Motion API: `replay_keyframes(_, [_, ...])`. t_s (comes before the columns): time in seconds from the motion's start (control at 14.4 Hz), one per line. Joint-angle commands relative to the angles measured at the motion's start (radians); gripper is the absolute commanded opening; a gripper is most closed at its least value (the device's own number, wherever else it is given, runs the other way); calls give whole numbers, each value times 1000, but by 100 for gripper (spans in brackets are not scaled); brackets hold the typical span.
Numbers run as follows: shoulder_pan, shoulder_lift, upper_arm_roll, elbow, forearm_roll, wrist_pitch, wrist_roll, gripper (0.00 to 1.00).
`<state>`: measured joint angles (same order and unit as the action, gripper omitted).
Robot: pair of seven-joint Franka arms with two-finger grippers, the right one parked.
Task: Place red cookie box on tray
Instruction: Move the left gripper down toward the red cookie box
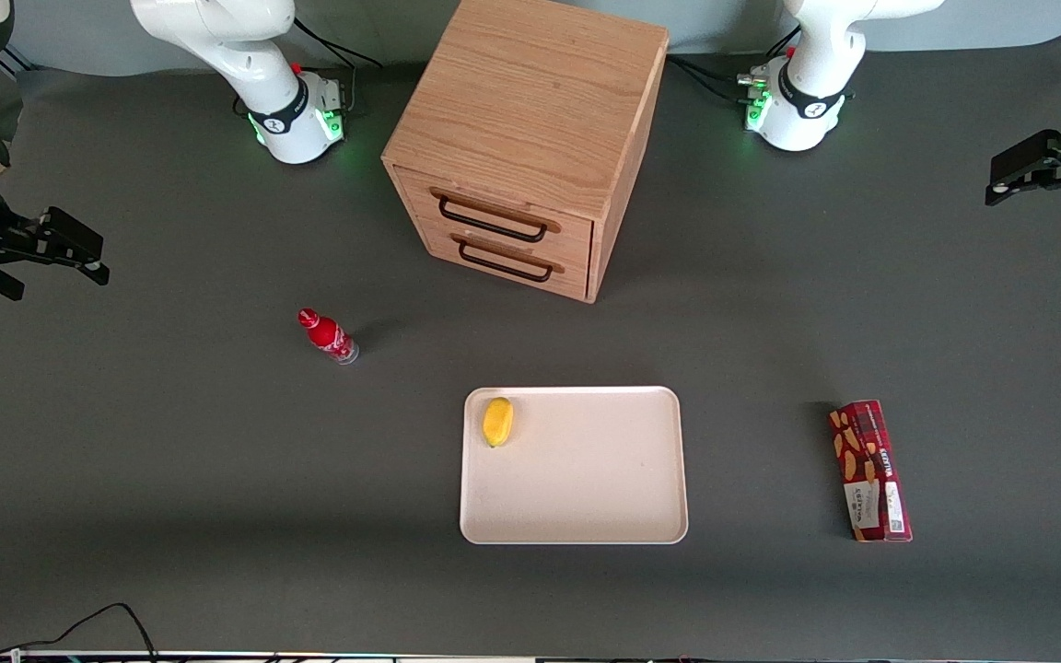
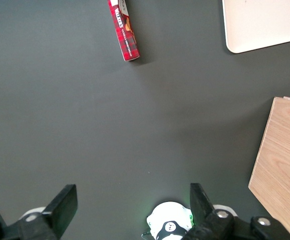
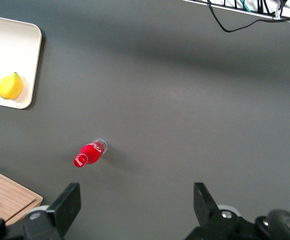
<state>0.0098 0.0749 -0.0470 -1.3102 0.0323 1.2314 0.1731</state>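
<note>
The gripper (image 2: 132, 210) hangs high over the desk (image 2: 84, 125) with its two fingers wide apart and nothing between them. The box (image 2: 124, 30) lies flat on the desk, well away from the gripper and below it, near the working arm's end. Nothing touches the box. The tray (image 1: 577, 516) sits apart from the box, more toward the middle of the desk and also far from the gripper.

What could go wrong? I think the box is long and thin, so the fingers should close across its narrow sides. If the gripper comes down turned the wrong way, the fingers may land on the box's top and push it away. If it grabs near one end, the box may tip and slip out on the way over. If it lets go too early, the box could land half on the rim of the tray.

A lemon (image 1: 497, 421) already lies in the tray, in the corner nearest the drawers (image 1: 503, 241) on the parked arm's side. The rest of the tray is bare, so there looks to be room, but a box set down near that corner could bump the lemon. The two drawers are closed, so what is inside cannot be seen. A small red bottle (image 1: 328, 336) stands far from the gripper, toward the parked arm's end.
</note>
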Motion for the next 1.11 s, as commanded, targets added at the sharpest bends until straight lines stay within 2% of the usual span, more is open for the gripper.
replay_keyframes(0.0, [-5,-20,21,-4,-8,11,22,100])
replay_keyframes(0.55, [-8,31,22,6,-15,48,13,100])
replay_keyframes(1.04, [-8,337,21,36,-14,426,-15,100])
